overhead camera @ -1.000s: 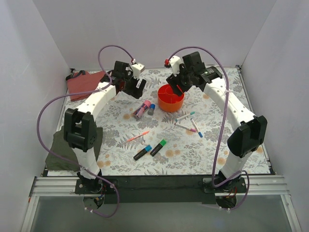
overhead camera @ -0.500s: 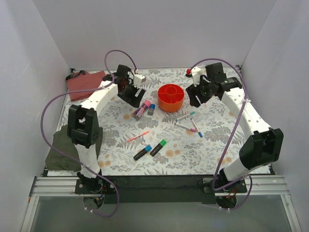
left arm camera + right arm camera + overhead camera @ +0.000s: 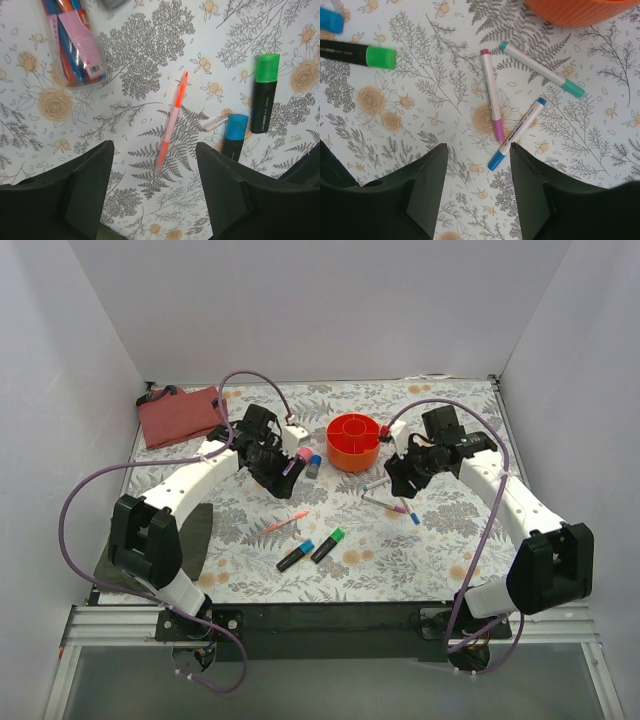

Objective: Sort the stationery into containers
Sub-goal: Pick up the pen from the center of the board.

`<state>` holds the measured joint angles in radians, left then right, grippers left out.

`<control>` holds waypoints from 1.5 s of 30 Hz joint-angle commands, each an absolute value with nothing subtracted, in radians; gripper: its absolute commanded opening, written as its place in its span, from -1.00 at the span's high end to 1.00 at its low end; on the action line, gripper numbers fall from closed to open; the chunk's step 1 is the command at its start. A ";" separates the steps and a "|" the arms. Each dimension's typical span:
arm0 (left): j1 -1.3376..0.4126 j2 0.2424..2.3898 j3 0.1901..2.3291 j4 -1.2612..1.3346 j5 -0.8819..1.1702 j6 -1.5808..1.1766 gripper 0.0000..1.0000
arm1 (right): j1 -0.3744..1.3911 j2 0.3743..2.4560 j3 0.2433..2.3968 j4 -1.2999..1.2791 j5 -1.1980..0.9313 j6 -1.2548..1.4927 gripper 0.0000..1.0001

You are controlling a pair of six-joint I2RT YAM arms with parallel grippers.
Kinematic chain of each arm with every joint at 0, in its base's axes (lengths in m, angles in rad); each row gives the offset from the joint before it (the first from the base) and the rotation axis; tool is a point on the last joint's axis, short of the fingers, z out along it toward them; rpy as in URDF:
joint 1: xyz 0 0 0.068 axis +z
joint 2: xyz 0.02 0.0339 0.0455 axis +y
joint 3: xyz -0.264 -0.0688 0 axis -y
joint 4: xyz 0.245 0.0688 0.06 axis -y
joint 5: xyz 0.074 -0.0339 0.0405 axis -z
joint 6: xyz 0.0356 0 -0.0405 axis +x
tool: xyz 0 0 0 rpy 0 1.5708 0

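Observation:
The orange cup (image 3: 353,441) with a red divided inside stands at the back middle of the table. My left gripper (image 3: 280,475) (image 3: 154,150) hangs open just near of the pink tube (image 3: 300,458) (image 3: 75,42), above the thin orange-red pen (image 3: 287,521) (image 3: 170,125). Two black highlighters lie nearer, one blue-capped (image 3: 298,555) (image 3: 233,135), one green-capped (image 3: 328,545) (image 3: 263,92). My right gripper (image 3: 398,483) (image 3: 477,147) is open over three white felt-tips: pink-capped (image 3: 491,100), teal-capped (image 3: 540,67) and blue-capped (image 3: 517,132). Neither gripper holds anything.
A red cloth (image 3: 178,415) lies at the back left corner. An olive-green cloth (image 3: 125,555) lies at the near left, partly under the left arm. White walls close in the floral table (image 3: 450,560) on three sides.
Both arms have swung from beside the cup down toward the table, the left over the orange-red pen, the right over the felt-tips. Both sets of jaws have narrowed a little.

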<state>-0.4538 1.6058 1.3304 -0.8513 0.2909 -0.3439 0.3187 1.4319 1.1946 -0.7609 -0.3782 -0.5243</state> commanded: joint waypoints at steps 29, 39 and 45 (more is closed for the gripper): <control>-0.655 1.239 0.914 -0.684 0.104 -0.656 -0.14 | 0.649 1.410 0.946 -0.552 -0.687 -1.221 -0.22; -0.387 1.243 0.977 -0.724 0.097 -0.773 -0.20 | 0.724 1.641 1.080 -0.600 -0.706 -1.413 -0.19; -0.353 1.238 0.989 -0.680 0.083 -0.764 -0.20 | 0.758 1.722 1.135 -0.693 -0.664 -1.502 -0.16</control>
<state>-0.3664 1.2556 0.9543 -0.7033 0.0914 -0.7502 0.7410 1.6836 1.0805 -0.6109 -0.6643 -1.4036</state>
